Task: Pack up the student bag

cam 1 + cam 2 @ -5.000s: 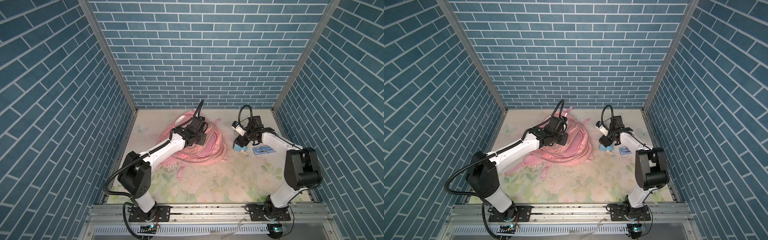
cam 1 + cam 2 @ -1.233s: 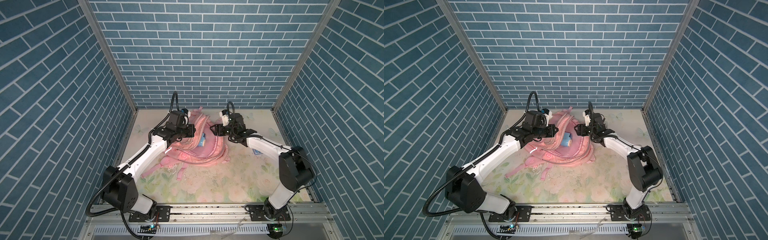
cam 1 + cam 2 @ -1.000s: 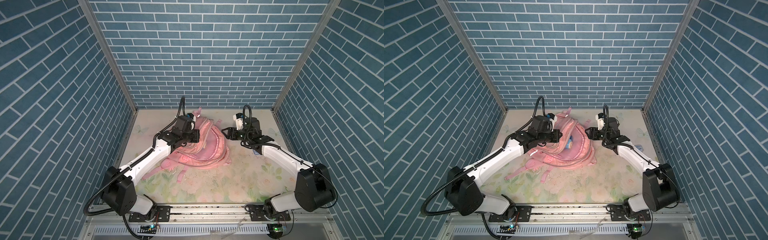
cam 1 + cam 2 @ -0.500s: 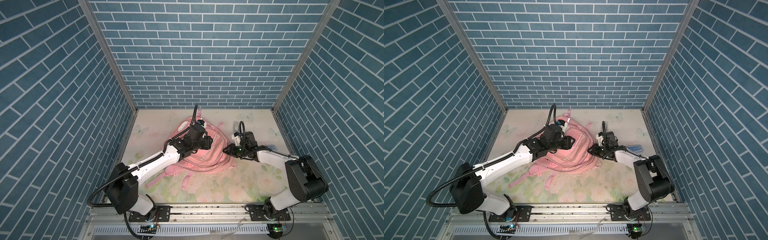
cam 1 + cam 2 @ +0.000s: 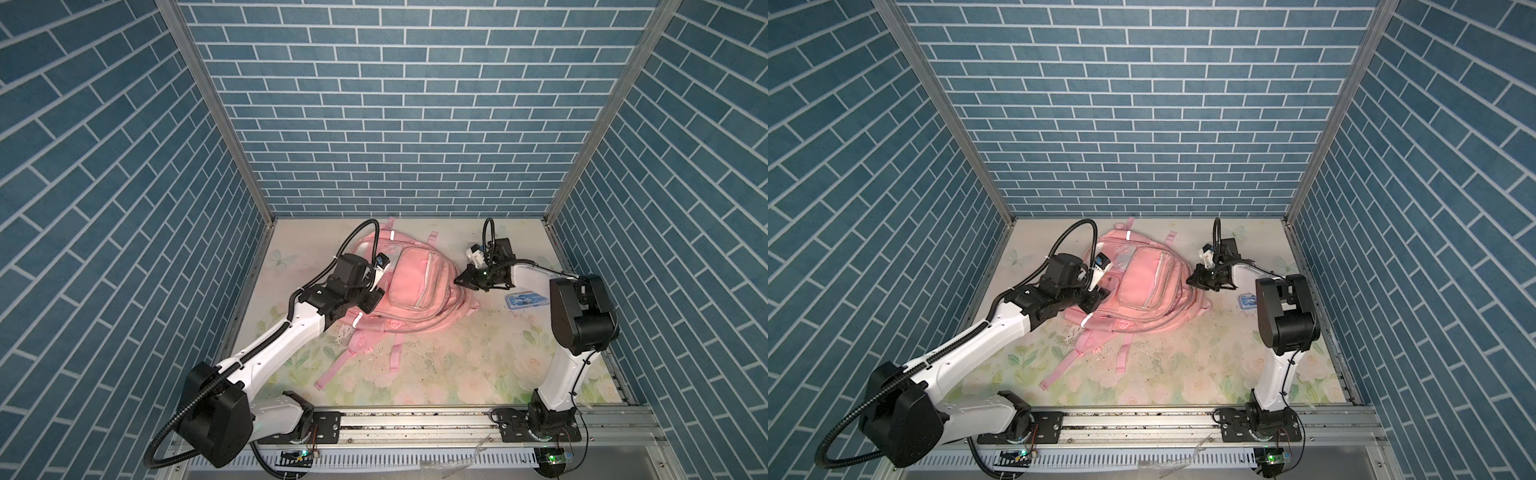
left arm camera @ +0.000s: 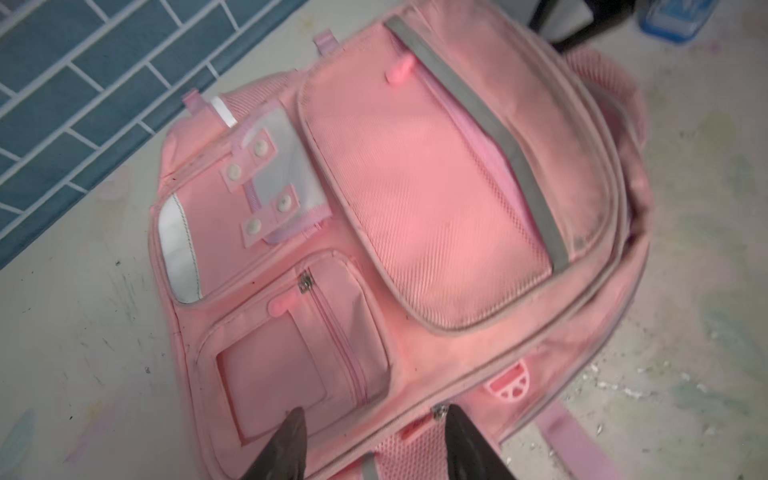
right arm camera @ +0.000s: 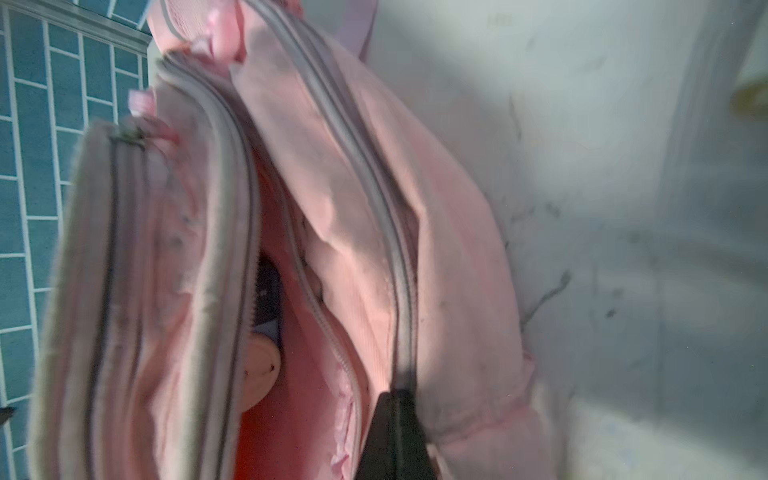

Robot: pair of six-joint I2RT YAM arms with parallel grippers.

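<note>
Since the frames of about a second earlier, both arms had shifted at the large, soft, pink fabric student bag [image 5: 415, 282]. It still lay flat, front pockets up, on the pale flowered table [image 5: 449, 365], its straps trailing toward the arms' bases.

The left pincer [image 6: 374, 415] had gone from closed to roughly half spread and held nothing. Its two black tips straddled the bag's near edge, with a metal zip pull [image 6: 439, 412] just inside one tip and the small windowed zip pocket [image 6: 291, 353] directly ahead.

The right pincer [image 7: 395, 401] had snapped closed, tips pressed together at the end of a grey zip seam [image 7: 374, 195]; whether a pull tab was pinched there could not be told. Ahead of it the main compartment gaped, showing something dark and something beige inside.

A flat blue plastic case [image 5: 525, 300] lay on the table behind the right pincer, beside its forearm and apart from the bag.

Loading seemed to have paused and zipping to be starting, though that case remained unpacked.
</note>
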